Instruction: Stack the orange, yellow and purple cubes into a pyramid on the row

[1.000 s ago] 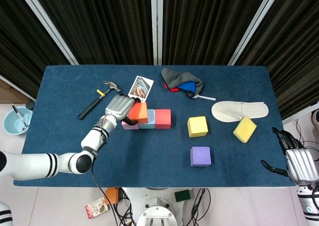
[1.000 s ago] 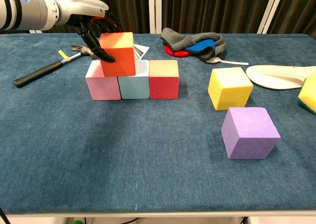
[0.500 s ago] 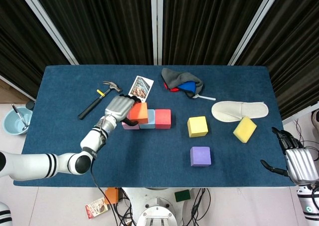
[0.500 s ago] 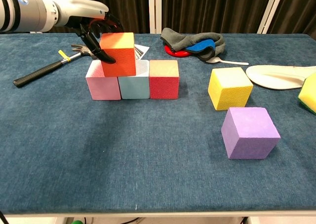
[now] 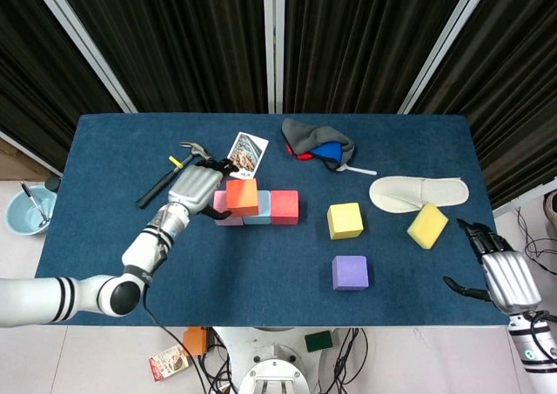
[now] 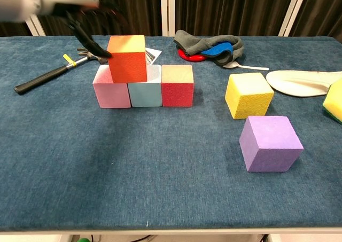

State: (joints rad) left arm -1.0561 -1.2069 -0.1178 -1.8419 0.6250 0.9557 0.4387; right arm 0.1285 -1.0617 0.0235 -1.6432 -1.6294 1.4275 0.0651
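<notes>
The orange cube (image 5: 241, 196) (image 6: 127, 57) sits on top of the row, across the pink cube (image 6: 111, 92) and the light blue cube (image 6: 145, 93), with the red cube (image 5: 284, 206) (image 6: 177, 85) at the row's right end. My left hand (image 5: 193, 188) (image 6: 69, 4) is just left of the orange cube, motion-blurred, fingers spread and off it. To the right of the row the yellow cube (image 5: 345, 220) (image 6: 249, 94) and the purple cube (image 5: 350, 272) (image 6: 270, 143) lie on the cloth. Past the table's right edge my right hand (image 5: 500, 274) hangs open and holds nothing.
A hammer (image 5: 172, 174) (image 6: 51, 75) and a photo card (image 5: 246, 153) lie behind the row. A grey cloth over red and blue items (image 5: 317, 143) (image 6: 210, 45), a spoon, a white insole (image 5: 418, 192) and a yellow sponge (image 5: 427, 225) sit at the back right.
My left hand has let go of the orange cube and pulled back to the left and upward. The cube stays on the row. My right hand has shifted slightly.
</notes>
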